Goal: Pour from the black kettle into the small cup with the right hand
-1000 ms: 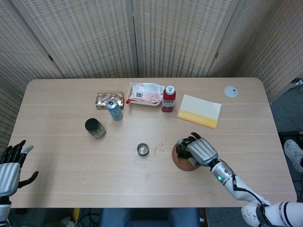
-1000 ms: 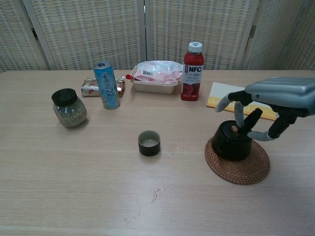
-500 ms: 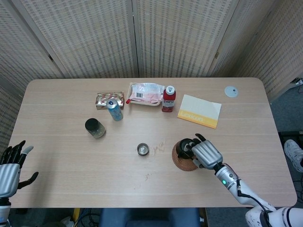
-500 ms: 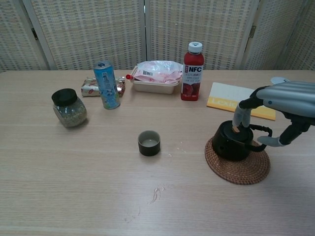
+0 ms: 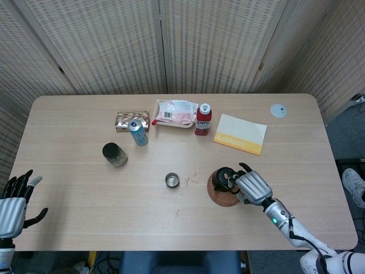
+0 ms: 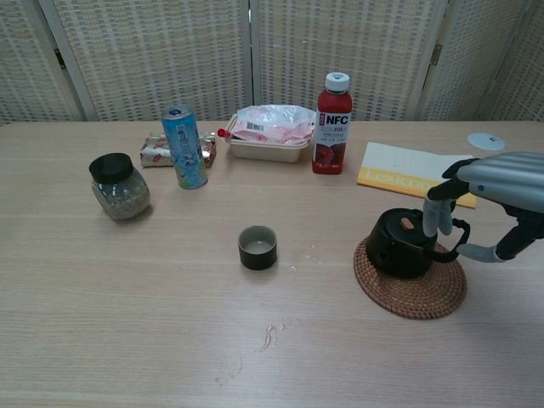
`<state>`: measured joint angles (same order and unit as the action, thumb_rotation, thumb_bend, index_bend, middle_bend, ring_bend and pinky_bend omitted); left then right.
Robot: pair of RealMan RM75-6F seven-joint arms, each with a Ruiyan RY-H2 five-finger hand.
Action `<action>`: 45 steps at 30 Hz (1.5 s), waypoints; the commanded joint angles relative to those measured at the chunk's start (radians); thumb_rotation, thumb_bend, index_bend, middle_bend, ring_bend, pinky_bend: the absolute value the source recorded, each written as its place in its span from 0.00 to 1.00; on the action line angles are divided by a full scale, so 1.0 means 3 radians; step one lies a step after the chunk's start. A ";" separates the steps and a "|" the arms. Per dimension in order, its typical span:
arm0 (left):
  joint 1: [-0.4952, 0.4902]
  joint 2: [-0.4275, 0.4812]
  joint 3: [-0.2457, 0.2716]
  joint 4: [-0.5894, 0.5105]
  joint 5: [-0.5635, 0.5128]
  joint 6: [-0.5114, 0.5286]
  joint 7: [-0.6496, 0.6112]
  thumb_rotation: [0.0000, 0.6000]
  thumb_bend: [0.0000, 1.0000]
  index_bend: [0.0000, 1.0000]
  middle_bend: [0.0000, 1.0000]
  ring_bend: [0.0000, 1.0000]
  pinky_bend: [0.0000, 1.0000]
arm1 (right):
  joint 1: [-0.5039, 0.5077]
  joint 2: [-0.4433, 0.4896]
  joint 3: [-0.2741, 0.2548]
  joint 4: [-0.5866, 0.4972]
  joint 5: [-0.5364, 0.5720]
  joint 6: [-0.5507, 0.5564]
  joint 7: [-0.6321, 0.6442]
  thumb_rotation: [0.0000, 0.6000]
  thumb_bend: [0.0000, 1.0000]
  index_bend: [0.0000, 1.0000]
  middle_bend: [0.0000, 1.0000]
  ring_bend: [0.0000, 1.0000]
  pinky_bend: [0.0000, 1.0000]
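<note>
Kettle [image 6: 401, 245] sits on a round woven mat [image 6: 411, 285] at the near right of the tabletop [image 6: 127, 323], with the right robot hand [image 6: 497, 189] reaching in from the right. Its fingers [image 6: 440, 212] hang spread beside the handle and close on nothing. From the head camera, that robot hand [image 5: 251, 187] covers the kettle's [image 5: 221, 178] right side. Only this view shows the left robot hand [image 5: 12, 201], off the tabletop's near left edge with fingers spread and holding nothing.

Left of the kettle and well apart stands the cup [image 6: 257, 246]; what it holds cannot be told. Farther left, a jar [image 6: 119, 187] with a black lid holds something grainy. Beyond it stand a blue can [image 6: 184, 146] and a wrapped packet [image 6: 161, 150]. A tray [image 6: 263, 149] carries a pink bag [image 6: 274, 121], a red bottle [image 6: 332, 123] just right of it. A yellow-edged booklet [image 6: 399, 167] lies behind the kettle; a white disc [image 5: 278, 110] lies at the far right.
</note>
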<state>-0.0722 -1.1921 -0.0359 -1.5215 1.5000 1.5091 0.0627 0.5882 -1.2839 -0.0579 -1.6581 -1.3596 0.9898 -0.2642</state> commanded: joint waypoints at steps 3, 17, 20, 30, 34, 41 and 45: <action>0.0004 0.0006 0.0003 -0.0023 -0.0008 -0.0004 0.0026 1.00 0.24 0.15 0.01 0.07 0.02 | -0.0037 -0.0003 -0.0009 0.0077 -0.0123 0.0004 0.0163 1.00 0.06 0.46 0.47 0.32 0.06; -0.0002 -0.0001 0.0014 -0.0065 -0.0002 -0.0025 0.0076 1.00 0.24 0.15 0.01 0.07 0.02 | -0.0065 -0.0086 0.0040 0.0271 -0.0288 0.0005 0.0295 0.98 0.00 0.50 0.49 0.33 0.00; 0.0000 0.0002 0.0015 -0.0070 -0.0009 -0.0029 0.0070 1.00 0.24 0.14 0.01 0.07 0.02 | -0.0071 -0.0109 0.0056 0.0305 -0.0309 0.0022 0.0276 0.91 0.00 0.51 0.50 0.33 0.00; 0.0001 -0.0001 0.0022 -0.0071 -0.0008 -0.0042 0.0034 1.00 0.24 0.15 0.01 0.07 0.02 | -0.0103 -0.0151 0.0065 0.0306 -0.0282 0.0007 0.0085 0.66 0.00 0.52 0.51 0.33 0.00; -0.0002 -0.0007 0.0023 -0.0065 0.0001 -0.0042 0.0031 1.00 0.24 0.15 0.01 0.07 0.02 | -0.0084 -0.0170 0.0079 0.0346 -0.0274 -0.0040 0.0046 0.66 0.00 0.53 0.51 0.33 0.00; 0.0006 -0.0011 0.0023 -0.0063 -0.0008 -0.0035 0.0030 1.00 0.24 0.15 0.01 0.07 0.02 | -0.0057 -0.0227 0.0117 0.0448 -0.0237 -0.0089 -0.0075 0.66 0.00 0.54 0.52 0.34 0.00; 0.0009 -0.0013 0.0022 -0.0058 -0.0007 -0.0031 0.0028 1.00 0.24 0.15 0.01 0.07 0.02 | -0.0053 -0.0257 0.0139 0.0467 -0.0200 -0.0107 -0.0108 0.66 0.00 0.54 0.52 0.36 0.00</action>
<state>-0.0696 -1.1961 -0.0292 -1.5388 1.4980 1.4999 0.0710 0.5720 -1.3609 -0.0167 -1.5184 -1.4201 0.9582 -0.2962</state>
